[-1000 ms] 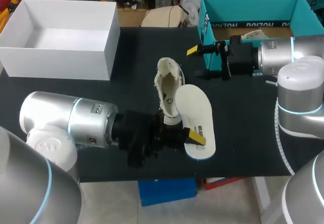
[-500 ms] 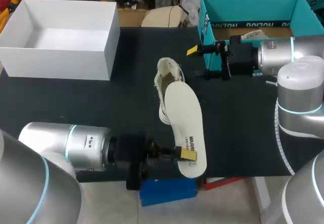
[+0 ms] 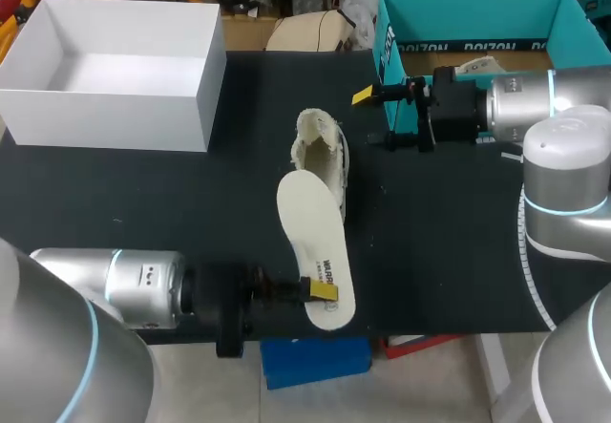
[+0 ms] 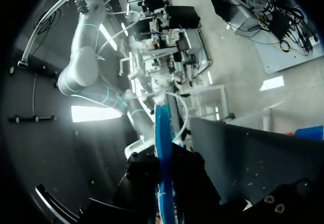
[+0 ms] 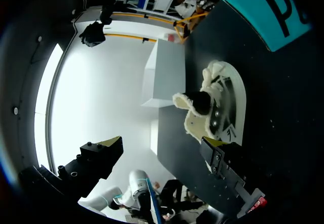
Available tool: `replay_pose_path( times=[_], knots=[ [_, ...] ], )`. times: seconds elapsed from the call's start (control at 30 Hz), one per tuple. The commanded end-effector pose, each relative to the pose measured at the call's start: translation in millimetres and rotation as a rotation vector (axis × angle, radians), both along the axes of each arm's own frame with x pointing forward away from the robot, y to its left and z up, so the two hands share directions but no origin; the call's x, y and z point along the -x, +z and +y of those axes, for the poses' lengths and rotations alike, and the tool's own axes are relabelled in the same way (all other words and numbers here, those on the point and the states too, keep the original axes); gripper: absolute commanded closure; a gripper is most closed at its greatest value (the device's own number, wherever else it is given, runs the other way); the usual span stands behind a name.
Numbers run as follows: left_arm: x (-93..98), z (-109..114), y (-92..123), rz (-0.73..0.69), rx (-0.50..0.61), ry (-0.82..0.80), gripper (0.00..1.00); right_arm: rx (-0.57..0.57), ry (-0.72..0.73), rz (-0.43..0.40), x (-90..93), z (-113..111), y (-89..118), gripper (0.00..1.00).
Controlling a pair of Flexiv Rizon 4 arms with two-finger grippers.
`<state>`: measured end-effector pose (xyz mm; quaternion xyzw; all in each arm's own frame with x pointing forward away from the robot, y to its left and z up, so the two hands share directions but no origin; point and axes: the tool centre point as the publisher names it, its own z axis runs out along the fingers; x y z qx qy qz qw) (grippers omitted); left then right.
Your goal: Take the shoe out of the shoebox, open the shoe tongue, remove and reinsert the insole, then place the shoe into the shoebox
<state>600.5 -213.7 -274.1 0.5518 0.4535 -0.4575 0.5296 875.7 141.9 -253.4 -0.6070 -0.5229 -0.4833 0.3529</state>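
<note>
Shoe (image 3: 321, 154) is out of its box and stands on its sole mid-bench (image 3: 191, 194), opening facing up. The tongue is judged already pulled open, though this is not clearly seen

Insole (image 3: 315, 246) is out of the shoe and runs from the shoe's side toward 6 o'clock. Its heel end is held at the bench's near edge by the left gripper (image 3: 320, 292), jaws clenched on it from both faces. In the left wrist view the insole (image 4: 163, 148) is seen edge-on between those jaws. The toe end sits at or over the shoe's side; contact cannot be told

Right gripper (image 3: 370, 117) hangs at 3 o'clock of the shoe, just in front of the teal shoebox (image 3: 387, 36), jaws released and nothing held. From its wrist view the shoe (image 5: 200, 107) is ahead, with the insole (image 5: 237, 100) edge-on low in the view

White box (image 3: 115, 108) stands at 10 o'clock and the teal shoebox at 2 o'clock

Progress is judged as follows: take-out and insole removal are done. Reinserting the insole is left, then putting the shoe back in the shoebox. Roughly halfway
</note>
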Motion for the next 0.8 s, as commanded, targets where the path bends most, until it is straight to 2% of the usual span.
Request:
replay_pose_path(
  times=[0.03, 0.37, 0.8],
  knots=[
    [-19.7, 2, -3, 0.006, -0.009, -0.023, 1.00, 0.000, -0.003, -0.001, 0.2, 1, -1, 0.00],
    [-67.3, 5, -20, 0.002, -0.008, -0.055, 1.00, 0.000, -0.003, -0.001, 0.2, 1, -1, 0.00],
    [-137.0, -5, -17, -0.026, -0.038, -0.110, 1.00, 0.000, -0.003, -0.001, 0.2, 1, -1, 0.00]
  ],
)
